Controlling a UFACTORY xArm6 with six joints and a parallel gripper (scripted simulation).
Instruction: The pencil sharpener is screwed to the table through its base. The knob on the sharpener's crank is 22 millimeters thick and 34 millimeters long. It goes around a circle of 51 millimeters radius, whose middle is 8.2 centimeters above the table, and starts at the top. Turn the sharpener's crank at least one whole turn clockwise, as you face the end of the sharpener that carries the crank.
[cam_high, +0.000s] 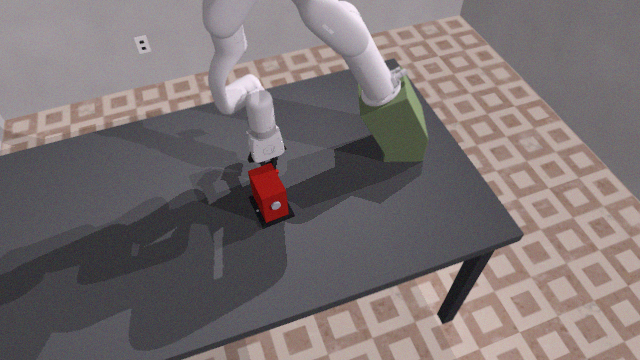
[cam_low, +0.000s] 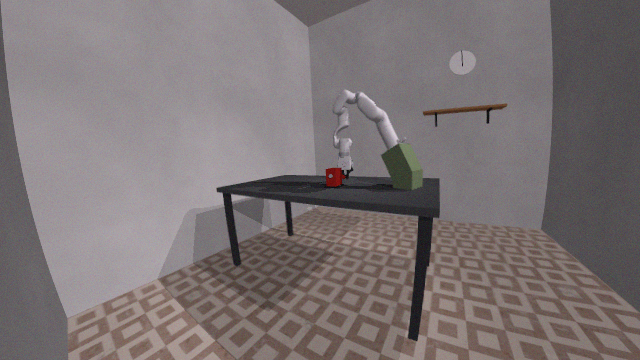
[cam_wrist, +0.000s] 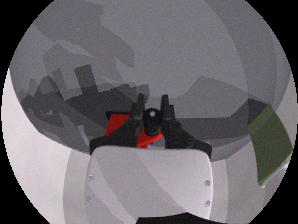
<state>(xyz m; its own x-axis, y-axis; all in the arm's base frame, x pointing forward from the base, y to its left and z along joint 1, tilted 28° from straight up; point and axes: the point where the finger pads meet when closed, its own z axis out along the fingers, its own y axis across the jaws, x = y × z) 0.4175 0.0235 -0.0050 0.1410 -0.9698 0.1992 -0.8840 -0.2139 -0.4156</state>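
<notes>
Down at the far end of the red pencil sharpener (cam_high: 268, 192), the tool (cam_high: 267, 163) hangs nose-down from the white arm (cam_high: 260, 112), its dark fingers clamped on something between them. From the wrist view that something is a small dark rounded piece, most likely the crank knob (cam_wrist: 150, 115), though the picture is coarse and I would not swear to its outline. Red shows directly under the knob and off to the left of the fingers.

Seen from the top, the sharpener's body sits just in front of and below the tool, its nearer face carrying a pale round button (cam_high: 275, 205) that points away from the tool. Its black base plate (cam_high: 260, 216) lies flat on the dark bench (cam_high: 150, 280), jutting out a little past the red body on the side away from the tool. The crank end is the side nearest the tool, and the wrist housing hides most of it from above.

From the exterior view the tool (cam_low: 347, 172) stands touching the sharpener (cam_low: 333, 177) on its right side. The arm's green pedestal (cam_high: 400, 125) rises well apart from the tool, behind it and to one side on the same bench.
</notes>
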